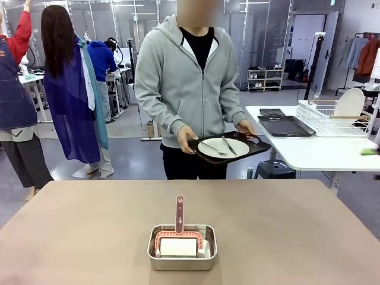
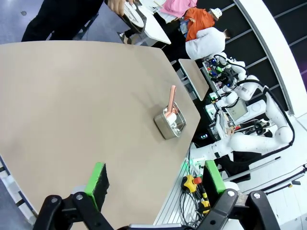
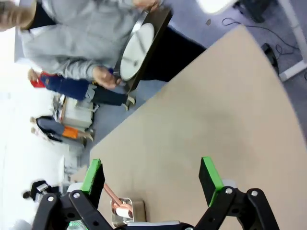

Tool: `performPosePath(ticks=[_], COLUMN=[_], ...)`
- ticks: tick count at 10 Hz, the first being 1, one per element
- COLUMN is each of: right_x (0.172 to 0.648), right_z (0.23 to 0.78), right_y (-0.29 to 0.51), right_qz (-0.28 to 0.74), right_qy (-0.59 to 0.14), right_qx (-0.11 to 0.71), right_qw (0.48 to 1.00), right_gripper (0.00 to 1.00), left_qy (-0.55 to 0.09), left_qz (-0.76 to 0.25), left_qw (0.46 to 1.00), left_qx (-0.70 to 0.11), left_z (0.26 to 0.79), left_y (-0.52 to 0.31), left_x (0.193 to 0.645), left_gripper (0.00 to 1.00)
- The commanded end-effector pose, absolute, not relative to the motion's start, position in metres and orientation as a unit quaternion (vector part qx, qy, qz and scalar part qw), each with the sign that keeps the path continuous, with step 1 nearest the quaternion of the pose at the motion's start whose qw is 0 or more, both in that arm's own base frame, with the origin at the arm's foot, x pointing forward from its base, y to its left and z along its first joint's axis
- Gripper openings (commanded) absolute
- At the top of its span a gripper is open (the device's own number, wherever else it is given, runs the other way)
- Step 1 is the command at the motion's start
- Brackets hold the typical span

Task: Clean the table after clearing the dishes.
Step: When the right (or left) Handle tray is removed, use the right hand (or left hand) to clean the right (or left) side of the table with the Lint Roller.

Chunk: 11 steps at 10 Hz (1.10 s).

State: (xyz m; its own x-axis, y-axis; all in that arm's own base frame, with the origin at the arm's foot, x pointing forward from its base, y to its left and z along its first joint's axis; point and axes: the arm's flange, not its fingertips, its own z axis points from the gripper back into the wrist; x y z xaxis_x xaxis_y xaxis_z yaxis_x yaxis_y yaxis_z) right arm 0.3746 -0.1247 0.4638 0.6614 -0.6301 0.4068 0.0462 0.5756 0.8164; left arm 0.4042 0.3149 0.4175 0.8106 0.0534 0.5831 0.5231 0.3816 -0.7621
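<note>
On the taupe counter [image 1: 285, 225] sits a steel pan [image 1: 181, 264] holding a pink-handled scrubber [image 1: 179, 215]: probably light, its stiff handle the place to grip. A person [image 1: 178, 83] holds 1 tray [image 1: 261, 144] with a breakable plate [image 1: 240, 148] beyond the far edge. Left fingers [image 2: 98, 179] and right fingers [image 3: 209, 175] gape wide, holding nothing.

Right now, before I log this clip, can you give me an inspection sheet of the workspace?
Surface: table, matte taupe, no stains seen.
Job's things: plate with fork and knife on a dark tray, held by the person, off the table.
Also for the job: steel pan holding a pink-handled cleaning tool, near the robot's edge.
Grippers: left gripper open, empty; right gripper open, empty.
Cables: one cable on the floor beyond the table.
Surroundings: white side table with second tray and dish rack; people behind.
</note>
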Motion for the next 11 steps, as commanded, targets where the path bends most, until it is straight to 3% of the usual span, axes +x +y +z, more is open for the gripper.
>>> performPosePath(ticks=[1, 5, 11], right_x=[0.419, 0.488, 0.505], right_z=[0.501, 0.525, 0.480], right_y=[-0.044, 0.135, 0.314], right_qz=[-0.135, 0.059, 0.276], right_qy=[-0.334, -0.282, -0.155], right_qx=[0.356, 0.290, 0.227], right_qw=[0.862, 0.913, 0.921], right_gripper=[1.00, 1.00, 1.00], left_qy=[-0.270, -0.270, -0.270], left_qz=[-0.139, -0.139, -0.139], left_qw=[0.792, 0.792, 0.792], left_qx=[-0.529, -0.529, -0.529], left_z=[0.421, 0.421, 0.421], left_y=[0.312, 0.312, 0.312], left_x=[0.401, 0.401, 0.401], left_gripper=[1.00, 1.00, 1.00])
